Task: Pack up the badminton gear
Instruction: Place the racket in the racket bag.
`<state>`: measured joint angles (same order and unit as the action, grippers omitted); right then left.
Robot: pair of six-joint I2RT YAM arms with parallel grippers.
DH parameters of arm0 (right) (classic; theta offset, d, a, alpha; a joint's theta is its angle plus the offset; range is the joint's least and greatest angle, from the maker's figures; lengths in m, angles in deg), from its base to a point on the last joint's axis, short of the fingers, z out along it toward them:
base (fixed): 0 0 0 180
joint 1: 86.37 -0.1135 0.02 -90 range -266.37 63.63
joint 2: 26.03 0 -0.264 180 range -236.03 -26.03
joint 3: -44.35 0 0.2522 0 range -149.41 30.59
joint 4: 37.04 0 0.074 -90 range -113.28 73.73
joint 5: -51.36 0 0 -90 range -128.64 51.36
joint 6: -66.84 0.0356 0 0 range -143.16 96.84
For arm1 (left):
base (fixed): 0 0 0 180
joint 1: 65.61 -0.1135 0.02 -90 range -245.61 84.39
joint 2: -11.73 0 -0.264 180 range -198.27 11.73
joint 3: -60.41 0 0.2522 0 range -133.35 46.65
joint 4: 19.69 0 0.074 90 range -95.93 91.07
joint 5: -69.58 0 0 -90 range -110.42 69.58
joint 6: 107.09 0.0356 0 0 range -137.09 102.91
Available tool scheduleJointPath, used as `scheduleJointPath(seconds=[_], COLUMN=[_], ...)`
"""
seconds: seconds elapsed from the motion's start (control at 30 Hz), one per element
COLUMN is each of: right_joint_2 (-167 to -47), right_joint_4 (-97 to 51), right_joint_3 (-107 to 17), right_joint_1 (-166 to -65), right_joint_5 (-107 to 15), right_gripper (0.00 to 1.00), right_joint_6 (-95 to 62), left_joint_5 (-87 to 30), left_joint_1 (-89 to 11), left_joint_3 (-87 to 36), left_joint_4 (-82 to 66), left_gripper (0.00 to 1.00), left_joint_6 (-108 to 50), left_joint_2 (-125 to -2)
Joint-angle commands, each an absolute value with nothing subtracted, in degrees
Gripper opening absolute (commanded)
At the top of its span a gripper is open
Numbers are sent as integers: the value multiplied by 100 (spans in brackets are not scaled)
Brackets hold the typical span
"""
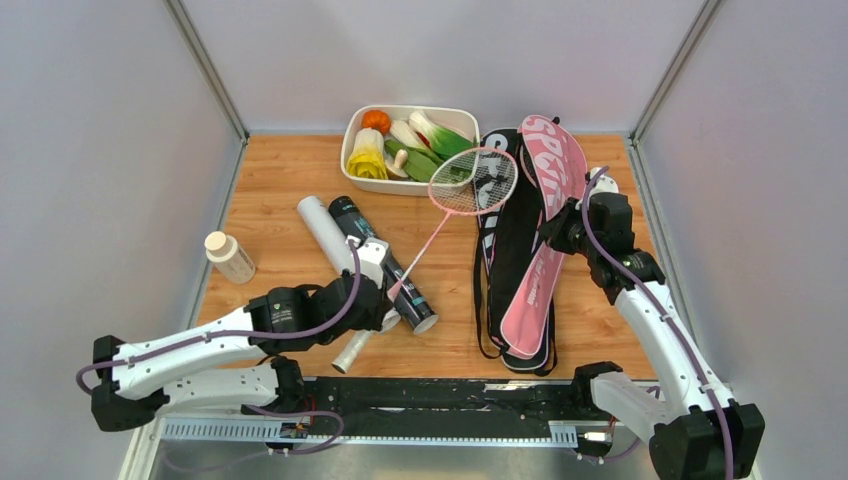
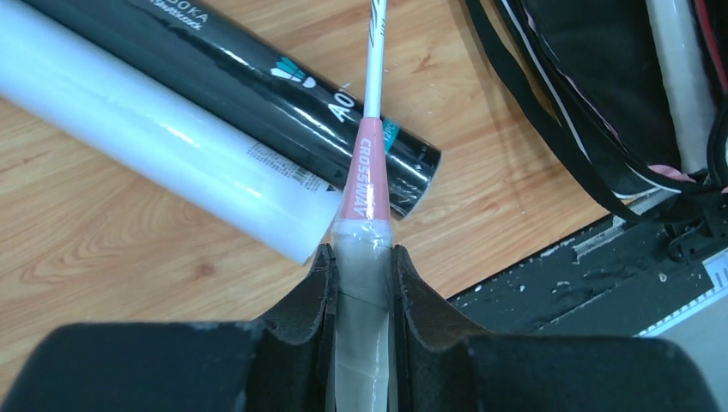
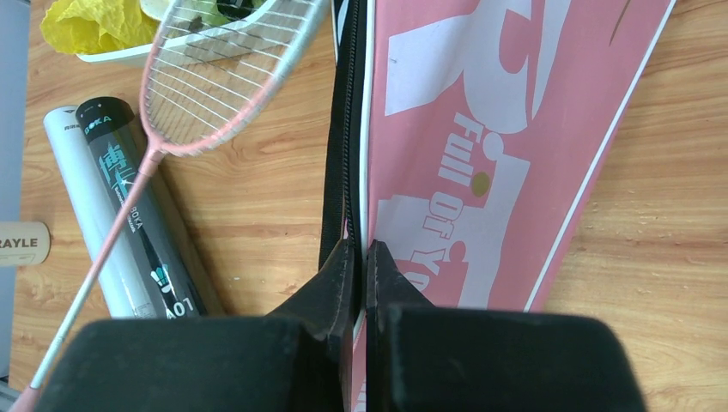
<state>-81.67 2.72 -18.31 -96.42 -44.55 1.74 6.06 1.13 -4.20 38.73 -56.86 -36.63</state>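
Wooden table [image 1: 280, 180]: tray [image 1: 347, 148] beneath pink racquet [image 1: 473, 182]

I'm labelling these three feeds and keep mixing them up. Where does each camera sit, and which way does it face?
Top external: above and behind the arm bases, looking down on the table; both arms, left gripper and right gripper show.
Left wrist: on the left wrist, looking along the left fingers, shut on the pink racquet.
Right wrist: on the right wrist, looking past the right fingers, closed on the pink cover.
Both wrist views share the pink racquet, black tube and white tube.
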Motion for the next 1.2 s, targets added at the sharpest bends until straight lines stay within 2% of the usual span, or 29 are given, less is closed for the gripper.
scheduleJointPath(seconds=[0.0,0.3,0.77,1.17], right_joint_2=[-8103,-8149,-8139,-8246], right_joint_4=[-87,-81,-101,-393], right_joint_3=[-2166,-2226,-2088,-1817], right_joint_1=[-9626,-9630,-9632,-9736], right_joint_5=[-4361,-4425,-4710,-5544], right_gripper=[0,0,0,0], right_joint_6=[89,122,242,408], left_joint_5=[1494,1573,1324,1507], left_joint_1=[660,1211,1244,1220], left_joint_3=[-745,-612,-1204,-2966], left_joint_4=[3477,2937,1876,1470], left_gripper=[0,0,0,0], left_joint_6=[-5918,-5828,-5146,-4494], left_joint_2=[-3793,-4221,-5553,-7603])
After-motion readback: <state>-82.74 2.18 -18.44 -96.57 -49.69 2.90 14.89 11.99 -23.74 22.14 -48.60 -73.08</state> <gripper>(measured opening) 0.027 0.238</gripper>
